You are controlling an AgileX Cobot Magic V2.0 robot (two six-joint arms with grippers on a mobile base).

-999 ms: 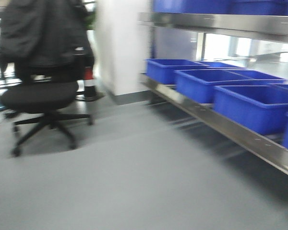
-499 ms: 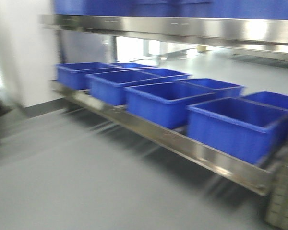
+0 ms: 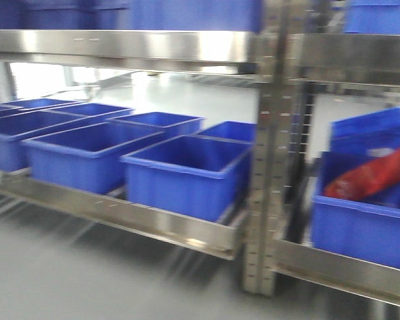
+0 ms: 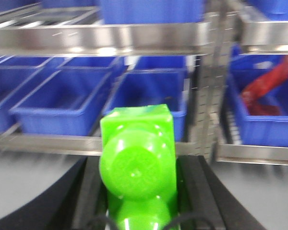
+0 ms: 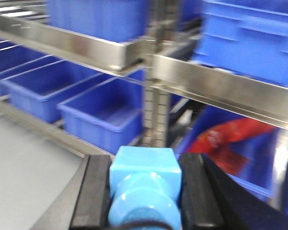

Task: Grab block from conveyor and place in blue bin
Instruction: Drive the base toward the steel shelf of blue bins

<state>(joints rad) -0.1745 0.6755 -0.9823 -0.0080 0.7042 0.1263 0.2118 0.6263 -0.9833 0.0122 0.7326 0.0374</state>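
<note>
Ahead of me, on the low steel shelf [image 3: 120,212], open blue bins [image 3: 187,175] stand in rows left of an upright post [image 3: 261,167]. Right of it, a further bin [image 3: 360,233] holds a red object [image 3: 377,175]. My left gripper [image 4: 141,196] is closed around a green block [image 4: 137,153], fingers pressed to both sides. My right gripper [image 5: 145,191] likewise clamps a light blue block [image 5: 145,167].
</note>
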